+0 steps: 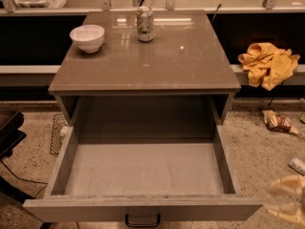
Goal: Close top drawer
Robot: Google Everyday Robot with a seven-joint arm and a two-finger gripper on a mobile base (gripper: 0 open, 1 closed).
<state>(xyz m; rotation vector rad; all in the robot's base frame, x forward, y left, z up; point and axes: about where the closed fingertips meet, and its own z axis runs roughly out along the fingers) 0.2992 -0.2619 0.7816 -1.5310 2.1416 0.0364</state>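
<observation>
The top drawer (143,209) is pulled far out toward me. It is grey-brown wood with a pale grey, empty inner floor (143,168). Its small black loop handle (142,220) shows at the bottom edge of the front panel. My gripper (287,200) appears as a pale blurred shape at the lower right. It is to the right of the drawer's front corner, above the floor and apart from the drawer.
The cabinet top (157,61) carries a white bowl (87,37) and a drink can (145,24). A yellow cloth (268,63) lies on a ledge at the right. Wrappers (278,122) lie on the speckled floor. A dark object (9,130) stands at the left.
</observation>
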